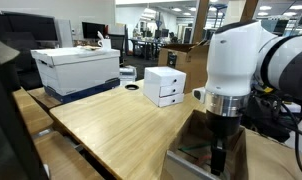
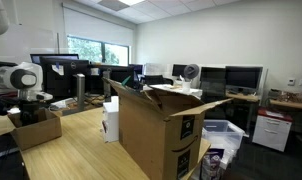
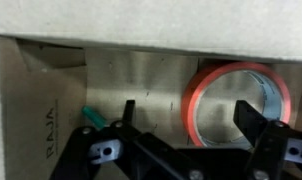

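The gripper [image 3: 191, 112] hangs inside an open cardboard box [image 3: 46, 95], its black jaws spread wide and grasping nothing. On the box's flat brown floor a round roll of tape [image 3: 203, 82] with an orange rim lies just ahead of the jaws. A small green thing [image 3: 91, 117] (too little shows to name it) lies near one finger.
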Controlling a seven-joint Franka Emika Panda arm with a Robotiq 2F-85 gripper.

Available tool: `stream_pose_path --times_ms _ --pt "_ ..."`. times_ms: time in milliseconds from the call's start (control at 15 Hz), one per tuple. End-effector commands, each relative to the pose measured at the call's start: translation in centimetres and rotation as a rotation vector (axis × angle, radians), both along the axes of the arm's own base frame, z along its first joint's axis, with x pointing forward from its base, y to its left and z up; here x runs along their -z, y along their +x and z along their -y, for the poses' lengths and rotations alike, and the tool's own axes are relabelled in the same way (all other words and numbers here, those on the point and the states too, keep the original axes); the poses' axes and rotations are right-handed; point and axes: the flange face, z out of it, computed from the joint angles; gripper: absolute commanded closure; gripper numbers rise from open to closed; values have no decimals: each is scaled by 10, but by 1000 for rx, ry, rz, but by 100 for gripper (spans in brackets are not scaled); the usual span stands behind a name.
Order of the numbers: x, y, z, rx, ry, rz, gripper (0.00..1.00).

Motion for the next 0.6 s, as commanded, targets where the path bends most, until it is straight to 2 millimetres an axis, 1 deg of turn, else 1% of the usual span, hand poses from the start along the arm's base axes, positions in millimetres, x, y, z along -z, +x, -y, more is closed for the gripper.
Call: stream_pose_path --times_ms 0,67,200,267,333,533 --pt "3 -1 0 7 9 14 24" --pt "3 -1 0 6 9 16 32" --pt "2 0 -1 7 10 17 44" --pt "2 0 -1 7 9 17 48" --pt "2 0 -1 7 9 17 56" --pt "1 0 -1 8 9 18 72"
